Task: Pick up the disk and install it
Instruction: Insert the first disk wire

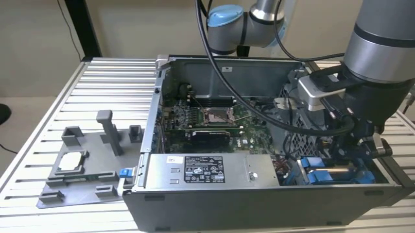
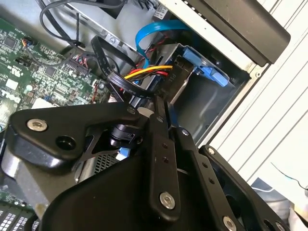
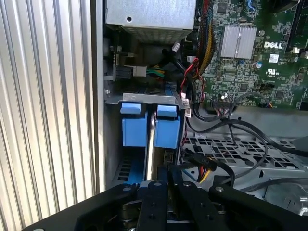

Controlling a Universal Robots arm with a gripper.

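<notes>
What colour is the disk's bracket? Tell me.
Blue; the bracket shows best in first wrist view.

Open computer case (image 1: 259, 204) sits on table (image 1: 104, 77), plastic tray (image 1: 84, 165) beside it on the exterior view's left. Inside case: power supply box (image 1: 201, 170) along near wall, motherboard (image 1: 214, 116) behind it, drive bay (image 1: 337, 177) in near corner at the exterior view's right. Disk (image 3: 150, 144) stands on edge in that bay between 2 tabs (image 3: 134, 131); gripper (image 3: 166, 185) right over it.
</notes>
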